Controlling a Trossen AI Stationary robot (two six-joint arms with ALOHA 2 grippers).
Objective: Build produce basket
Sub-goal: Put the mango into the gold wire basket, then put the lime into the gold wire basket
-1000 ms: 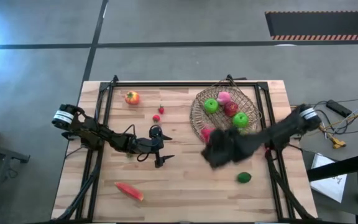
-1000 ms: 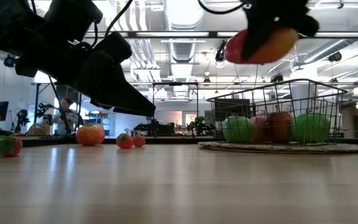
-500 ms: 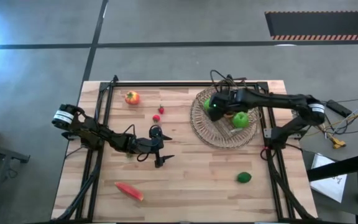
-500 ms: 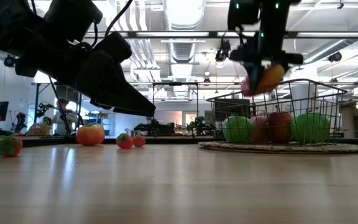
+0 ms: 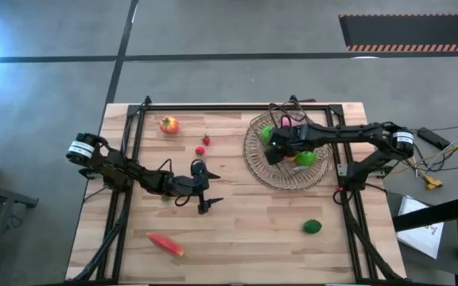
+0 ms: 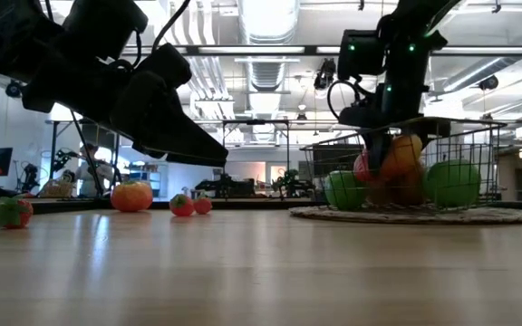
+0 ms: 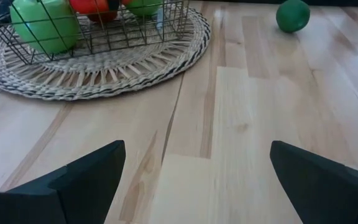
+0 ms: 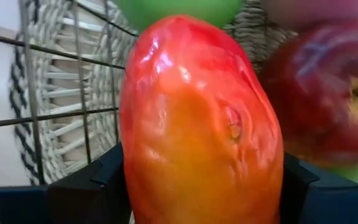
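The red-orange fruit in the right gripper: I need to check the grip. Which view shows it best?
The right wrist view: the red-orange fruit fills it, clamped between both fingers. The low view shows it behind basket wires; the high view hides it under the right gripper.

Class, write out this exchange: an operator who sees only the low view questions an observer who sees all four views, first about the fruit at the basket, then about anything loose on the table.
Operator: What is that fruit at the basket, and is it gripped?
Observer: The right wrist view shows a red-orange fruit clamped between the jaws of the right arm, inside the wire wall of the basket.
Operator: Is anything loose on the table that I cannot see?
Observer: Yes. From above, a green lime lies on the table, apart from the basket, on the right arm's side.
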